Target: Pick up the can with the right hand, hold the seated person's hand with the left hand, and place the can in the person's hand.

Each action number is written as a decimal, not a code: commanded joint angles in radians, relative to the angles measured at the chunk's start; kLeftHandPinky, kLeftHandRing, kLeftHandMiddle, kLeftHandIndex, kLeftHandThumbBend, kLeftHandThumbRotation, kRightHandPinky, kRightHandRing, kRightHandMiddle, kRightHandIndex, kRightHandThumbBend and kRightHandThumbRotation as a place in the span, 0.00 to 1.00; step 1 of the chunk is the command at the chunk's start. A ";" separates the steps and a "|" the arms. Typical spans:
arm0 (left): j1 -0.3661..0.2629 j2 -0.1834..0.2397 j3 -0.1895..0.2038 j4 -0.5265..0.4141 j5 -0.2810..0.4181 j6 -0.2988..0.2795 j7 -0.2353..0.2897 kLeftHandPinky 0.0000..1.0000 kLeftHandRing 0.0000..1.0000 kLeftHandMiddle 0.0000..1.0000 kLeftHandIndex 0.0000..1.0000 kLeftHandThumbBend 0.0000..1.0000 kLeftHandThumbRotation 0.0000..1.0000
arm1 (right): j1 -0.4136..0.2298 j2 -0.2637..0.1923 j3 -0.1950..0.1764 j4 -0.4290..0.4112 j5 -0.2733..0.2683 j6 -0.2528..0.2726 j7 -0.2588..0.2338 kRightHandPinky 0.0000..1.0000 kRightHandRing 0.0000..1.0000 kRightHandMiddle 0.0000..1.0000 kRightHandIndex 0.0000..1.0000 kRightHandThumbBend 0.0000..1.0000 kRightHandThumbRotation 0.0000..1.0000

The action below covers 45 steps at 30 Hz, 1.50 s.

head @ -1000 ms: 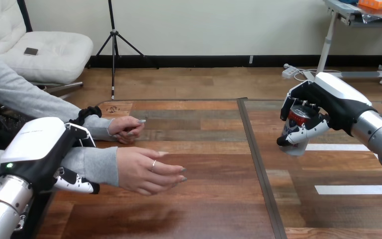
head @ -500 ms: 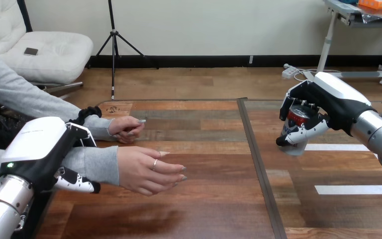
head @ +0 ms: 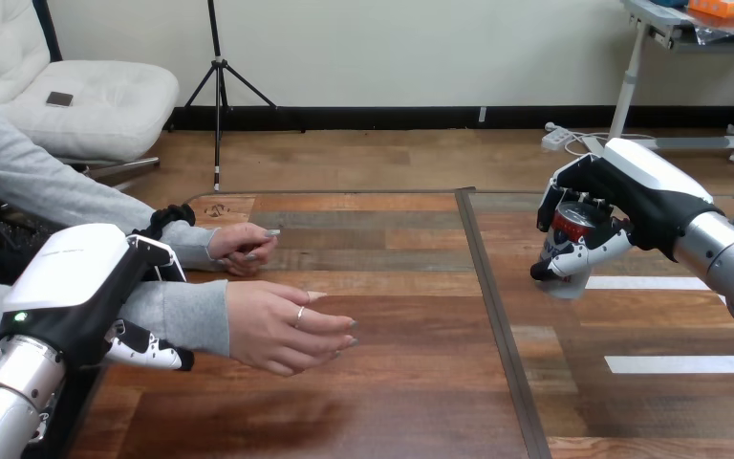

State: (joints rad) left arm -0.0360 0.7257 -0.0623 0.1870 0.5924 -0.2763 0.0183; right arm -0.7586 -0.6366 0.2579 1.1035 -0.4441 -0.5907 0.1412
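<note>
We saw the right hand (head: 631, 206) at about 2 o'clock over the table (head: 411, 382), its silver forearm coming in from the 4 o'clock edge. Its fingers (head: 583, 256) and thumb were curled round the can (head: 570, 223), clasping it from the 3 o'clock side. The can stood roughly upright in that grasp, with its silver wall, red upper band and silver top showing between the fingers. We could not tell whether its base touched the wood. Two white stripes (head: 688, 364) lay on the table toward 4 o'clock of the can.

At about 8 o'clock, the left hand (head: 81, 287) lay over the person's forearm (head: 186, 316), just behind the wrist. Its fingers (head: 143, 356) wrapped under the grey sleeve from the 6 o'clock side, while others hooked over the sleeve's 12 o'clock side, so the forearm sat enclosed in the grip.

Beyond that grip, the person's nearer hand (head: 282, 330) reached toward 3 o'clock, its fingers extended and loosely together, holding nothing. It was well apart from the can, with the table's dark centre seam (head: 492, 316) between them. The person's farther hand (head: 241, 247) rested at about 10 o'clock, loosely closed, near the nearer hand but apart from it.
</note>
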 commanded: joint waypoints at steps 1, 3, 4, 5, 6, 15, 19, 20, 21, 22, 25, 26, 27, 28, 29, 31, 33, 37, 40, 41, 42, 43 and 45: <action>-0.055 -0.006 0.024 -0.058 -0.002 -0.012 0.024 0.27 0.33 0.41 0.43 0.85 0.00 | -0.037 -0.026 -0.026 -0.028 0.015 -0.015 -0.017 0.35 0.38 0.42 0.43 0.75 0.00; -0.055 -0.005 0.024 -0.058 -0.002 -0.012 0.023 0.27 0.33 0.41 0.43 0.85 0.00 | -0.037 -0.025 -0.026 -0.028 0.015 -0.015 -0.016 0.35 0.38 0.42 0.43 0.75 0.00; -0.055 -0.005 0.024 -0.059 -0.002 -0.012 0.022 0.27 0.33 0.41 0.43 0.85 0.00 | -0.037 -0.025 -0.027 -0.028 0.016 -0.015 -0.015 0.35 0.38 0.42 0.43 0.75 0.00; -0.055 -0.005 0.024 -0.060 -0.002 -0.012 0.022 0.28 0.33 0.41 0.43 0.85 0.00 | -0.037 -0.025 -0.027 -0.028 0.016 -0.015 -0.014 0.35 0.38 0.42 0.43 0.75 0.00; -0.055 -0.004 0.024 -0.060 -0.003 -0.013 0.021 0.28 0.33 0.41 0.43 0.85 0.00 | -0.037 -0.024 -0.027 -0.028 0.017 -0.012 -0.013 0.35 0.38 0.42 0.43 0.75 0.00; -0.056 -0.006 0.025 -0.058 -0.006 -0.019 0.025 0.29 0.34 0.42 0.44 0.84 0.00 | -0.037 -0.022 -0.030 -0.029 0.025 -0.027 -0.003 0.35 0.39 0.42 0.43 0.74 0.00; -0.057 -0.010 0.026 -0.056 -0.008 -0.026 0.033 0.29 0.34 0.42 0.44 0.85 0.00 | -0.037 -0.021 -0.031 -0.032 0.028 -0.029 -0.001 0.34 0.38 0.42 0.43 0.74 0.00; -0.057 -0.010 0.026 -0.056 -0.008 -0.027 0.034 0.29 0.34 0.42 0.44 0.85 0.00 | -0.037 -0.020 -0.031 -0.033 0.027 -0.028 -0.002 0.34 0.38 0.41 0.43 0.74 0.00; -0.057 -0.012 0.027 -0.058 -0.011 -0.027 0.033 0.29 0.34 0.42 0.44 0.85 0.00 | -0.037 -0.020 -0.030 -0.036 0.026 -0.025 -0.003 0.34 0.38 0.41 0.43 0.74 0.00; -0.057 -0.013 0.028 -0.060 -0.013 -0.027 0.032 0.29 0.34 0.42 0.43 0.85 0.00 | -0.037 -0.019 -0.029 -0.037 0.025 -0.023 -0.004 0.34 0.37 0.41 0.43 0.74 0.00; -0.058 -0.018 0.030 -0.068 -0.020 -0.022 0.027 0.29 0.34 0.42 0.43 0.84 0.00 | -0.038 -0.017 -0.028 -0.040 0.023 -0.016 -0.006 0.33 0.37 0.41 0.43 0.74 0.00; -0.058 -0.019 0.030 -0.069 -0.021 -0.021 0.027 0.29 0.34 0.42 0.43 0.84 0.00 | -0.038 -0.017 -0.028 -0.041 0.023 -0.014 -0.006 0.33 0.37 0.41 0.43 0.74 0.00; -0.060 -0.023 0.030 -0.069 -0.024 -0.022 0.029 0.29 0.34 0.42 0.43 0.84 0.00 | -0.039 -0.016 -0.028 -0.041 0.022 -0.014 -0.008 0.33 0.37 0.41 0.43 0.74 0.00; -0.061 -0.025 0.031 -0.068 -0.026 -0.024 0.031 0.29 0.34 0.41 0.43 0.84 0.00 | -0.039 -0.015 -0.028 -0.042 0.021 -0.013 -0.009 0.33 0.37 0.41 0.43 0.74 0.00; -0.061 -0.027 0.031 -0.068 -0.027 -0.024 0.032 0.29 0.34 0.41 0.43 0.84 0.00 | -0.039 -0.014 -0.028 -0.042 0.021 -0.013 -0.010 0.32 0.36 0.41 0.43 0.74 0.00; -0.064 -0.035 0.032 -0.064 -0.033 -0.029 0.038 0.29 0.34 0.41 0.43 0.84 0.00 | -0.039 -0.013 -0.026 -0.045 0.018 -0.010 -0.016 0.32 0.36 0.41 0.43 0.75 0.00; -0.066 -0.042 0.032 -0.065 -0.038 -0.028 0.040 0.29 0.34 0.41 0.43 0.84 0.00 | -0.040 -0.011 -0.024 -0.046 0.015 -0.010 -0.018 0.33 0.36 0.41 0.43 0.75 0.00; -0.069 -0.056 0.032 -0.068 -0.043 -0.026 0.044 0.29 0.34 0.41 0.43 0.83 0.00 | -0.043 -0.008 -0.022 -0.046 0.014 -0.013 -0.016 0.33 0.36 0.41 0.43 0.75 0.00; -0.075 -0.067 0.031 -0.062 -0.049 -0.038 0.051 0.30 0.34 0.41 0.43 0.82 0.00 | -0.046 -0.005 -0.022 -0.047 0.017 -0.016 -0.007 0.32 0.36 0.41 0.43 0.74 0.00; -0.076 -0.069 0.031 -0.061 -0.050 -0.042 0.052 0.30 0.34 0.41 0.43 0.82 0.00 | -0.047 -0.005 -0.021 -0.047 0.017 -0.016 -0.005 0.32 0.36 0.41 0.43 0.74 0.00; -0.078 -0.074 0.029 -0.060 -0.053 -0.043 0.053 0.30 0.34 0.41 0.43 0.82 0.00 | -0.048 -0.004 -0.021 -0.046 0.018 -0.019 -0.003 0.32 0.36 0.41 0.43 0.74 0.00; -0.079 -0.076 0.029 -0.060 -0.055 -0.043 0.053 0.30 0.34 0.41 0.43 0.82 0.00 | -0.049 -0.003 -0.021 -0.046 0.019 -0.021 -0.003 0.32 0.36 0.41 0.43 0.74 0.00; -0.080 -0.083 0.027 -0.063 -0.060 -0.038 0.051 0.30 0.34 0.41 0.43 0.81 0.00 | -0.050 0.000 -0.021 -0.045 0.020 -0.027 -0.004 0.32 0.36 0.41 0.43 0.74 0.00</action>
State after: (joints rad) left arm -0.0363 0.6761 -0.0539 0.1868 0.5577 -0.2839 0.0398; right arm -0.7586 -0.6359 0.2579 1.1035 -0.4426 -0.5970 0.1418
